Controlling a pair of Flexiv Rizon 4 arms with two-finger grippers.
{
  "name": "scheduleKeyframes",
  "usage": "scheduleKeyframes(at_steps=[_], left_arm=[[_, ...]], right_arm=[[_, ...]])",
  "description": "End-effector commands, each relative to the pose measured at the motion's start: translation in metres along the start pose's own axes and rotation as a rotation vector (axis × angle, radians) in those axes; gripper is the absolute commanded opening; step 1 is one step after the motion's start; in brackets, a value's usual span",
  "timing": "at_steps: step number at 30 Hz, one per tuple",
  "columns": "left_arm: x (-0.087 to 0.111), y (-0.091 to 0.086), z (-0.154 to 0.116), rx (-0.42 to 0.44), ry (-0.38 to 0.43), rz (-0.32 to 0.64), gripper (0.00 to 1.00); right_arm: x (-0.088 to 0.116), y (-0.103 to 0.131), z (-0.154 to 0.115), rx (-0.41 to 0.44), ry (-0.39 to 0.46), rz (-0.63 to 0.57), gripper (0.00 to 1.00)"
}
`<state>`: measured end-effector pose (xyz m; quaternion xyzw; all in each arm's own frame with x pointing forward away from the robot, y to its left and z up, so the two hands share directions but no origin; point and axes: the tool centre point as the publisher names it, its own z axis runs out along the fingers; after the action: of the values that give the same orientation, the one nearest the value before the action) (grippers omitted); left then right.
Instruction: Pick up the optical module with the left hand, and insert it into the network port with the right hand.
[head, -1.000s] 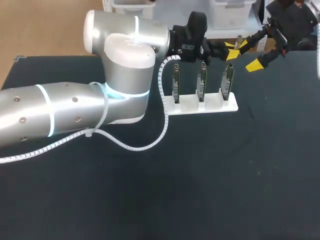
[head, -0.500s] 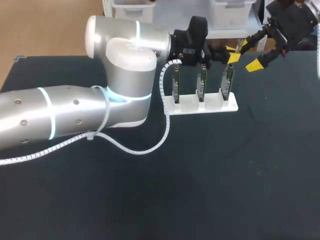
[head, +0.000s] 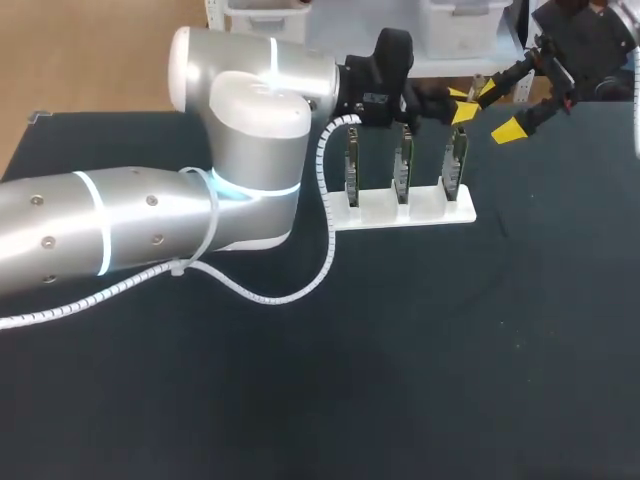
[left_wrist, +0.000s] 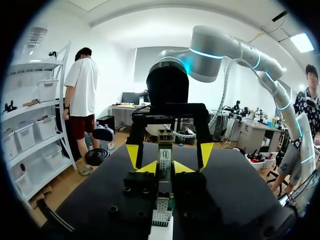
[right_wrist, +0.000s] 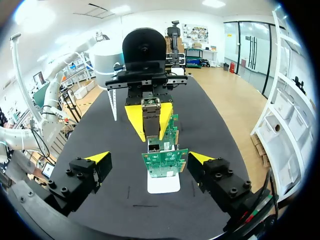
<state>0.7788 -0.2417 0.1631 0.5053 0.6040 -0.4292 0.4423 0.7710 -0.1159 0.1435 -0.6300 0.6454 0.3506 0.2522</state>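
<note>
Left hand (left_wrist: 165, 168) is clamped tight on the optical module (left_wrist: 164, 159), pinched between both yellow tips. Right under it, three upright network cards (head: 402, 170) sit in a white holder (head: 400, 210) on the black table (head: 420, 350). Just past the module, the right hand (right_wrist: 149, 158) faces it, fingers spread wide, holding nothing.

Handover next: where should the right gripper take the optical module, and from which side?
Likely the free end of the optical module, which projects ahead of the left gripper shut on its rear part. Bring the open right gripper in head-on, opposite the left gripper, clear above the boards.
</note>
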Motion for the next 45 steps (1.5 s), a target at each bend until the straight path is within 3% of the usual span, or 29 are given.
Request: scheduleKeyframes(at_steps=[1,45], left_arm=[[0.0004,0.0002,-0.0043,-0.003,0.006,-0.002,0.0],[0.0008,0.0004,-0.0011,0.008,0.032,-0.003,0.0]], right_arm=[[0.0004,0.0022,0.0005,0.005,0.0,-0.001,1.0],[0.0004,0.0022,0.0005,0.005,0.0,-0.001,1.0]])
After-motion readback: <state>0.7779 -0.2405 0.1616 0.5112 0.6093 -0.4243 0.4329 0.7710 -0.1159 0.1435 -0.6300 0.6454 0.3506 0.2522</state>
